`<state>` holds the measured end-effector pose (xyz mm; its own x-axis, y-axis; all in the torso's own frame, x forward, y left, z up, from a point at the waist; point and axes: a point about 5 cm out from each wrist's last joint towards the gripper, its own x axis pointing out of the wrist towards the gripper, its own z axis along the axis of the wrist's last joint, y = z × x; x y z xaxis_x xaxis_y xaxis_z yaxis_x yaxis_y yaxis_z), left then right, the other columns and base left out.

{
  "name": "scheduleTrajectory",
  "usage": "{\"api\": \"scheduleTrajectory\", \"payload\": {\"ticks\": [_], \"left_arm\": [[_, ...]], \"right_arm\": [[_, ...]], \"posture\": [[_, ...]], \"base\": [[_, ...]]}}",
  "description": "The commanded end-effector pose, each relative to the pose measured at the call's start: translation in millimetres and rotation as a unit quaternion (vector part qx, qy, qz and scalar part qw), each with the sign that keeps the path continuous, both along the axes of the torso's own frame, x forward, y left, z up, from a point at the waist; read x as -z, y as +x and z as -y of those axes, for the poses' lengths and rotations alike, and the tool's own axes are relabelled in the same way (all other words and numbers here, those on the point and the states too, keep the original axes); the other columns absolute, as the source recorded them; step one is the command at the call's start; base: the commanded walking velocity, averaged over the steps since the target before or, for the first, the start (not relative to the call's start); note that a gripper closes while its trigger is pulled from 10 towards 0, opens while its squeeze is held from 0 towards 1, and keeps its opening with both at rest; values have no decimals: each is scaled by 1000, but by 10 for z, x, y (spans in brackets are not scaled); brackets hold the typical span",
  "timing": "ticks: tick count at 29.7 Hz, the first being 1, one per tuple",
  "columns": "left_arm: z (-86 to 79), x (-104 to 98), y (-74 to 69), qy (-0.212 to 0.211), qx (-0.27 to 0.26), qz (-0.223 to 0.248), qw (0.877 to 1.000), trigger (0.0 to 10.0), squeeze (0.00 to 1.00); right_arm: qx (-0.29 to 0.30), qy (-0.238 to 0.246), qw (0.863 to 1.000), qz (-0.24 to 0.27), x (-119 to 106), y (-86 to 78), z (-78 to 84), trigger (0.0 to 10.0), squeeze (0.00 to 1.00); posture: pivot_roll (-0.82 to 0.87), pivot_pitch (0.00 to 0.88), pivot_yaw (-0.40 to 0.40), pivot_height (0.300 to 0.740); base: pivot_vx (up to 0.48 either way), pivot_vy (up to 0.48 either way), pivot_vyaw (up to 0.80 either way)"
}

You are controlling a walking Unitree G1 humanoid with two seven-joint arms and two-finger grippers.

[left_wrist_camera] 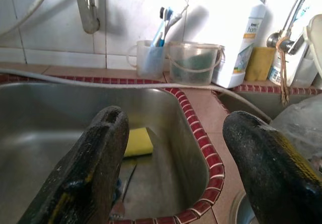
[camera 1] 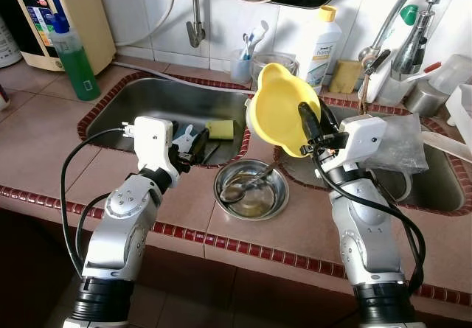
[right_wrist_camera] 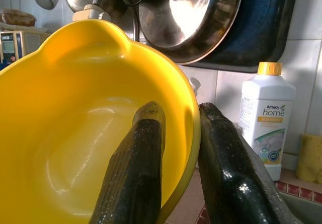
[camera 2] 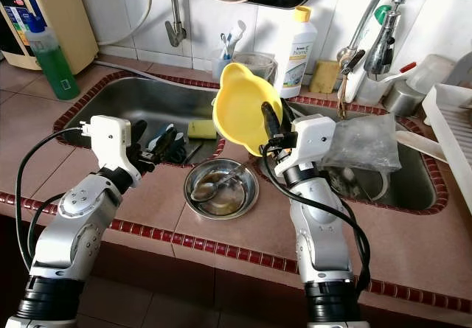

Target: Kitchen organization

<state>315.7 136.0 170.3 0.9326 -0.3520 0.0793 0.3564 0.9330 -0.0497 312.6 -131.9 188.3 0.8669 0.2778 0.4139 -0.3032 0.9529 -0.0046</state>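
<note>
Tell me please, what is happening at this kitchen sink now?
The robot's right claw grips the rim of a yellow plastic bowl, holding it tilted in the air between the two sinks. Its left claw is open and empty over the left steel sink. A round steel bowl with a spoon sits on the tiled counter.

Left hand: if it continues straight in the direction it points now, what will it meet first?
The left hand, open, points over the left sink basin toward its far right corner. Probably it would pass above the basin's tiled rim and first meet the clear plastic tub or the wall behind it; depth is uncertain.
</note>
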Motion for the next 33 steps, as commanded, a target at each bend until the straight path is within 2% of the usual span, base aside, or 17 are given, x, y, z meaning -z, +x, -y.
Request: {"api": "scheduleTrajectory", "payload": {"ticks": [1, 5, 33], "left_arm": [[29, 5, -3, 1, 9, -6, 1000, 10000, 0], [37, -2, -3, -3, 16, -8, 1000, 10000, 0], [54, -5, -17, 4, 27, -14, 1000, 10000, 0]], "right_arm": [[0, 0, 1000, 8, -22, -11, 6, 10000, 0], [-2, 1, 1000, 8, -24, -18, -1, 10000, 0], [-3, 1, 1000, 6, -20, -34, -24, 10000, 0]], "posture": [[-43, 8, -13, 740], [-45, 10, -10, 740], [-41, 30, -6, 740]], "base": [[0, 0, 0], [0, 0, 0], [0, 313, 0]]}}
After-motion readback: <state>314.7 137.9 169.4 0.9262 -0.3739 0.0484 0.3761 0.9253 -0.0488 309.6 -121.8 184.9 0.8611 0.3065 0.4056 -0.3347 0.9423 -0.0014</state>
